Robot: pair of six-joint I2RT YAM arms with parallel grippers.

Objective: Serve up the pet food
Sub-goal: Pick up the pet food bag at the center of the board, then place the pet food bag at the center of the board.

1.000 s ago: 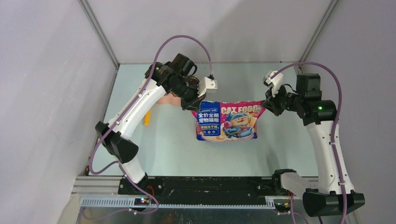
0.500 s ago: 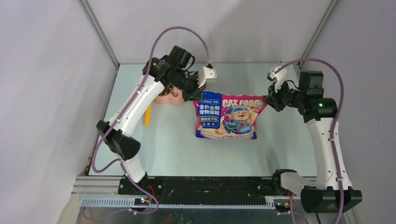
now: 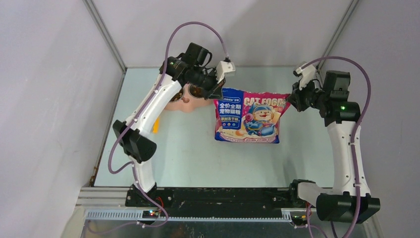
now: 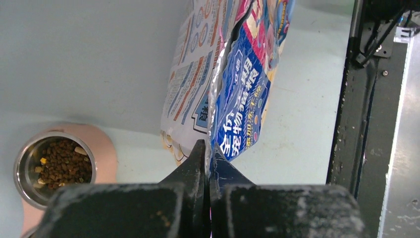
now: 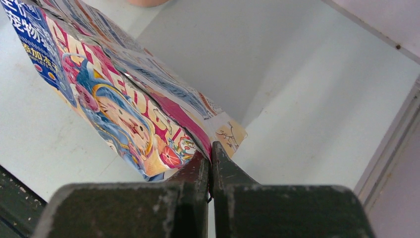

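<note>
Yellow scoop [image 3: 155,125]: well left of left gripper [image 3: 218,93].
Pink feeder [image 3: 178,104]: just left of left gripper; kibble [image 4: 62,166] in steel bowl [image 4: 26,150].
Left gripper: pinching cat food bag [image 3: 250,118], top-left corner.
Right gripper [image 3: 290,99]: pinching bag's opposite top corner.

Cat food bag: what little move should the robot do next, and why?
Probably set the bag down upright: left fingers and right fingers each pinch a top corner, and the steel bowl already holds kibble.
</note>
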